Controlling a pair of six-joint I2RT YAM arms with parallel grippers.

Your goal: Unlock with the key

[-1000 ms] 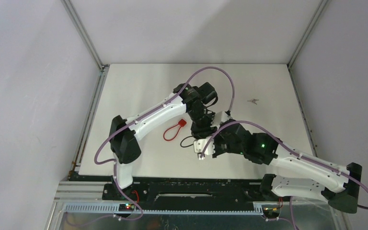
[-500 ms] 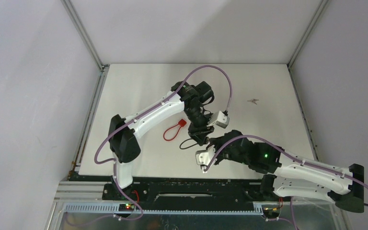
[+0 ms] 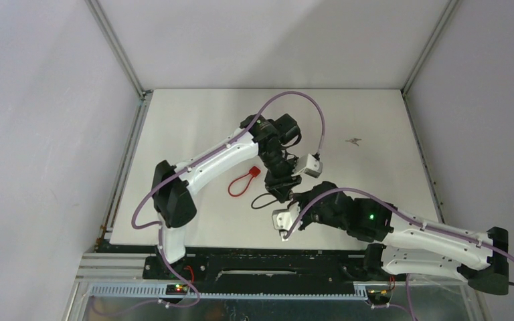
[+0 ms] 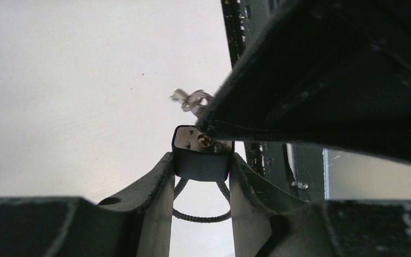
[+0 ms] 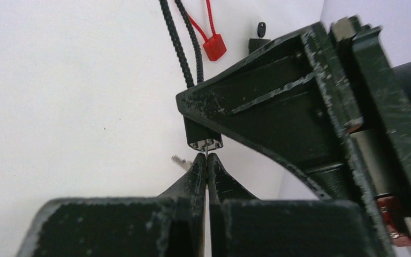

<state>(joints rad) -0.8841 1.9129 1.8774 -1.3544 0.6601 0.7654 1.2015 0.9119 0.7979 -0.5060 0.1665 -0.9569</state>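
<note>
Padlock [image 4: 202, 152], a small black metal block with a silvery keyhole face and a black braided cable loop [image 4: 200, 217], sits clamped between the two dark fingers of the left gripper [image 4: 200, 167], lifted off the white table [image 3: 194, 120] with its keyhole face turned toward the other arm; the right gripper [image 5: 206, 163] is pinched tight on a thin silver key [image 5: 206, 154], whose tip reaches the face of the padlock in the right wrist view; a spare key on a ring [image 4: 190, 100] dangles just beside that pinch

Against a second ago, the right arm has dropped its forearm and drawn its wrist back toward the near edge, so the left wrist's pale camera block, covered before, now shows from above; over the last half second nothing visible has moved, and both grips look unchanged; the red plastic loop seal [image 3: 241, 182] lies on the table where it lay

My reading is that the repositioning lined the key up square with the keyway and the arms have now settled for the insertion or the turn; whether the blade is already inside the cylinder cannot be told, since the fingertips hide the slot; the cable ends are both seated in the body, so the lock appears not yet opened; a slightly skewed blade could jam or twist in so light a pinch
</note>
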